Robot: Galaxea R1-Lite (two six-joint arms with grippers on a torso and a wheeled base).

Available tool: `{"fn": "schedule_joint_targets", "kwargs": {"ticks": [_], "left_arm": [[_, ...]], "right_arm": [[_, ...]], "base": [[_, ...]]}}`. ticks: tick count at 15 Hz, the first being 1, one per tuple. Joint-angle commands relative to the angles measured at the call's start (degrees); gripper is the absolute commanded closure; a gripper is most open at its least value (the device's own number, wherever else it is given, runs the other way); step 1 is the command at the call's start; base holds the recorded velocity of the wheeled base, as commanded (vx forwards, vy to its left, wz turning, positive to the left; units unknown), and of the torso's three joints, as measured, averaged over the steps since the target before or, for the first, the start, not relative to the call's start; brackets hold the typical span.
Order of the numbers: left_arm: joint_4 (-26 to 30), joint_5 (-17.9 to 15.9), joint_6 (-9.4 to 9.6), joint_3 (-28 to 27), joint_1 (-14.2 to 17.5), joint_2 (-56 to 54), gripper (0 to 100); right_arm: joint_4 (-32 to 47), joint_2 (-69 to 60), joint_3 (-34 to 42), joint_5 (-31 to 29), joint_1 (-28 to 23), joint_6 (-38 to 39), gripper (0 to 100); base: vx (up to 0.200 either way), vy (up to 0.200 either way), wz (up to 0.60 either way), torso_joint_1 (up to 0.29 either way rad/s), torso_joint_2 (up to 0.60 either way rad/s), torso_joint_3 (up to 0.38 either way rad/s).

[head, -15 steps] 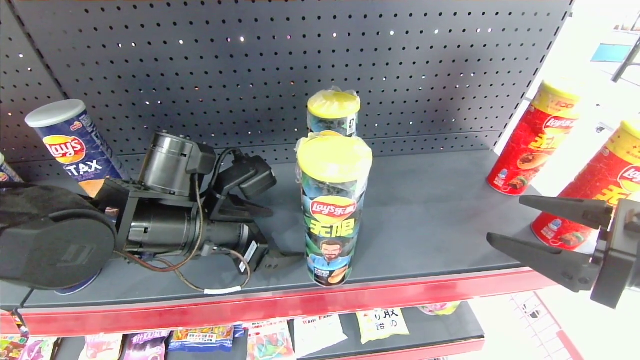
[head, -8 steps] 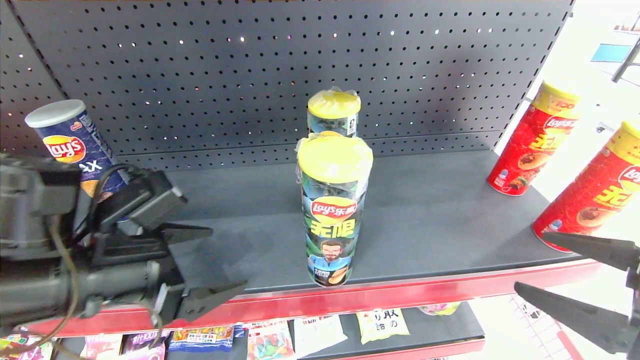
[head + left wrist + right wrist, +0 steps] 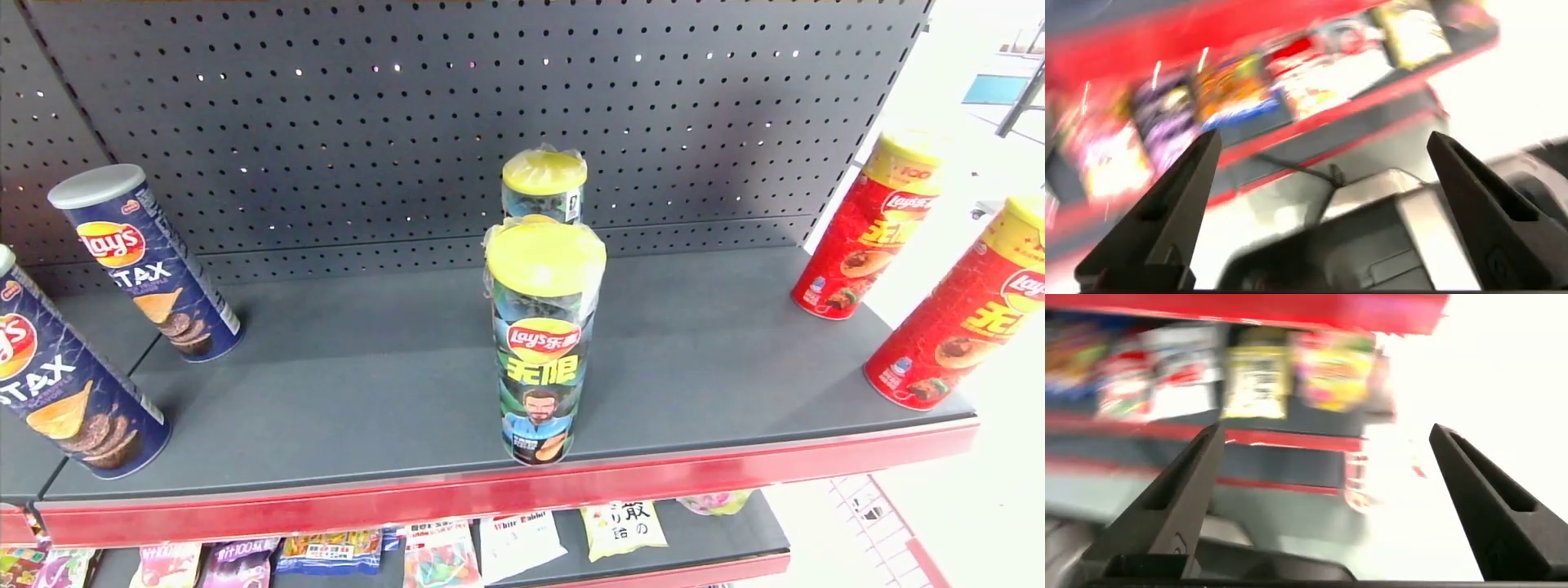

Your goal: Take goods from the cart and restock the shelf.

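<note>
yellow-lidded chip can (image 3: 539, 351), film-wrapped, upright at shelf (image 3: 694, 343) front edge.

Matt shelf board (image 3: 367, 384), glossy red front edge (image 3: 490, 494), shiny film-wrapped chip can (image 3: 540, 359), smooth plastic lid (image 3: 545, 257)

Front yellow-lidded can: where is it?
The front yellow-lidded can stands upright in the head view's centre, at the shelf's front edge, before the rear yellow-lidded can.

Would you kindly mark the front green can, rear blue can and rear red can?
front green can (image 3: 539, 367): head view, label middle.
rear blue can (image 3: 148, 265): head view, label middle.
rear red can (image 3: 869, 233): head view, label middle.
</note>
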Motion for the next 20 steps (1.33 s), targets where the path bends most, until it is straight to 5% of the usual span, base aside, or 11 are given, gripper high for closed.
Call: {"fn": "schedule_joint_targets", "kwargs": {"ticks": [1,3,4,5,6,7,9,10,12,16,20], "left_arm": [[3.9,4.0,-3.39,3.9,5.1,-15.0,0],[1.2,6.2,-4.53,7.8,5.2,-16.3,0],[-6.7,6.1,-6.55,11.2,5.2,-16.3,0],[-22.6,6.3,-7.96,19.0,5.2,-16.3,0],[-22.6,6.3,-7.96,19.0,5.2,-16.3,0],[-39.3,6.4,-5.15,27.7,5.2,-16.3,0],[-38.7,8.1,-4.27,27.5,5.2,-16.4,0],[-37.5,12.5,-3.39,27.8,5.2,-16.4,0],[-37.0,13.3,-3.39,27.8,5.2,-16.3,0],[-37.0,13.2,-3.39,27.8,6.4,-15.9,0],[-36.9,13.1,-3.39,27.7,11.0,-18.6,0]], "right_arm": [[3.5,-10.4,2.2,-3.5,-11.0,0.6,0],[2.4,-11.1,6.2,-3.5,-11.7,1.4,0],[-0.5,-11.3,8.4,-3.2,-11.5,3.4,0],[-9.9,-12.3,13.4,-0.6,-8.2,3.9,0],[-9.9,-12.3,13.4,-0.6,-8.2,3.9,0],[-28.1,-13.5,23.8,1.5,-7.9,1.1,0],[-32.0,-14.8,25.4,2.7,-8.3,2.5,0],[-32.1,-15.1,25.5,4.4,-8.4,2.5,0],[-32.3,-15.6,25.7,13.3,-8.6,0.8,0],[-32.4,-14.8,25.8,-1.7,-9.2,7.8,0],[-32.5,-15.7,27.1,6.4,-8.8,0.3,0]], "base": [[0.000,0.000,0.00,0.000,0.00,0.000],[0.000,0.000,0.00,0.000,0.00,0.000],[0.000,0.000,0.00,0.000,0.00,0.000],[0.000,0.000,0.00,0.000,0.00,0.000],[0.000,0.000,0.00,0.000,0.00,0.000],[0.000,0.000,0.00,0.000,0.00,0.000],[0.000,0.000,0.00,0.000,0.00,0.000],[0.000,0.000,0.00,0.000,0.00,0.000],[0.000,0.000,0.00,0.000,0.00,0.000],[0.000,0.000,0.00,0.000,0.00,0.000],[0.000,0.000,0.00,0.000,0.00,0.000]]}}
